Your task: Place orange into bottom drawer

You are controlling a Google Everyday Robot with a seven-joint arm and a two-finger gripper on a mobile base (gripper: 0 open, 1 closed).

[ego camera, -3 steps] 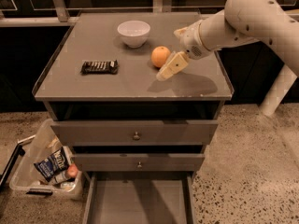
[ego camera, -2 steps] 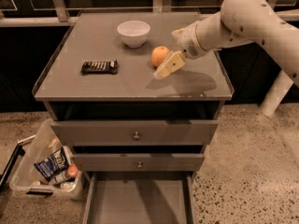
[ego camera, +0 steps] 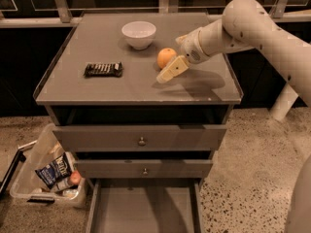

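Bottom drawer sits pulled out at the frame's near edge, grey floor bare, low side walls showing L & R. Clear bin w/ snack packets stands on the speckled floor, left of the cabinet. Above the open drawer, two upper drawers are closed, each w/ a small round knob. On the cabinet top: dark candy bar lies flat, left of centre. Gripper reaches in from the right on the white arm, low over the top; its fingers are spread apart, one in front of the orange & one behind it. Can't tell if they touch the fruit. Orange rests on the top, mid-right. White bowl stands upright further back, just left of the orange, not touching it.
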